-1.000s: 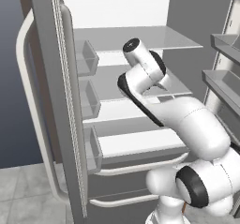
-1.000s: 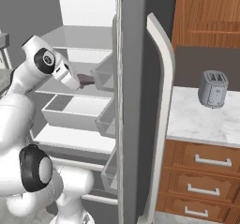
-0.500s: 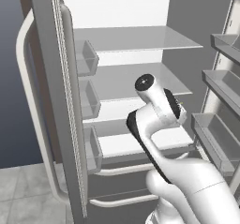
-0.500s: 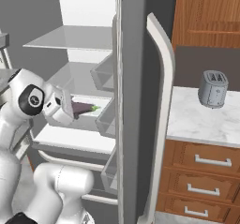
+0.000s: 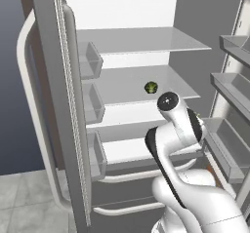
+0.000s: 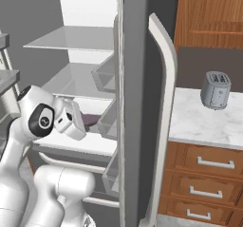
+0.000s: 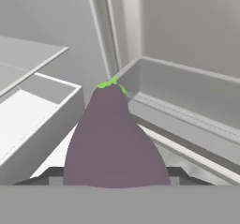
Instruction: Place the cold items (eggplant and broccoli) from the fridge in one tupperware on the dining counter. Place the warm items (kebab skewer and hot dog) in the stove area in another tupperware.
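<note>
Eggplant (image 7: 115,138) sits clamped between the fingers of the hand (image 6: 81,126), green stem end pointing away toward 12 o'clock in the hand view. Hand is positioned in front of the open fridge's lower shelf (image 6: 90,143). Broccoli (image 5: 151,87) rests on the middle shelf (image 5: 122,88), at 12 o'clock above the arm. Toaster (image 6: 215,90) stands on the bench (image 6: 199,124) at 3 o'clock.

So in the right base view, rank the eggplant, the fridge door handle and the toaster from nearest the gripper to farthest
1. The eggplant, held right at the gripper, inside the fridge.
2. The fridge door handle, the tall white bar to the gripper's right.
3. The toaster, far right on the marble counter.
</note>
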You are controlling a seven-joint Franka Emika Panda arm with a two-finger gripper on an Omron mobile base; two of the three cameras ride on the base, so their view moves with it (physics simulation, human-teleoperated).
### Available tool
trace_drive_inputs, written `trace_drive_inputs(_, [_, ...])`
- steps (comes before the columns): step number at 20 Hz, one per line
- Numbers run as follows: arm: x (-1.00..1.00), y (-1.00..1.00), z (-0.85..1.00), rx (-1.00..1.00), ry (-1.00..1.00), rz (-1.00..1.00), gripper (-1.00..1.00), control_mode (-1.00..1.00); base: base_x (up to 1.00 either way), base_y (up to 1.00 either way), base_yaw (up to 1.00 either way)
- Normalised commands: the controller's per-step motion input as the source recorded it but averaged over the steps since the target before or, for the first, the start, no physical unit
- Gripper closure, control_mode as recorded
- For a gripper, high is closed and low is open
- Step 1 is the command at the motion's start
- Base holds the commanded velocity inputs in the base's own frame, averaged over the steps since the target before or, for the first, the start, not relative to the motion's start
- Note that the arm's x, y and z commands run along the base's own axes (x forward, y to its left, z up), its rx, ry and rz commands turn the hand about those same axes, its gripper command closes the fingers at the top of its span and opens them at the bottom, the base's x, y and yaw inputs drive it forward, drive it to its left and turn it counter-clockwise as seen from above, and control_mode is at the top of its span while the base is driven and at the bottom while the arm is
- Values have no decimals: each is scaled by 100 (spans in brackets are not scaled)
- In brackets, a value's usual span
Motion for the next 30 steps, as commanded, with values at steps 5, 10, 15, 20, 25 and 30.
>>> trace_drive_inputs(5, [0, 0, 0, 0, 0, 0, 100, -100, 0, 0, 0])
trace_drive_inputs(10, [0, 0, 0, 0, 0, 0, 100, 100, -17, 10, -10])
trace_drive_inputs(15, [0, 0, 0, 0, 0, 0, 100, 100, -35, 29, -33])
trace_drive_inputs(20, [0, 0, 0, 0, 0, 0, 100, 100, -74, 19, -41])
trace_drive_inputs(25, [0, 0, 0, 0, 0, 0, 100, 100, -69, 3, -47])
trace_drive_inputs(30, [0, 0, 0, 0, 0, 0, 100, 100, -61, 10, -63])
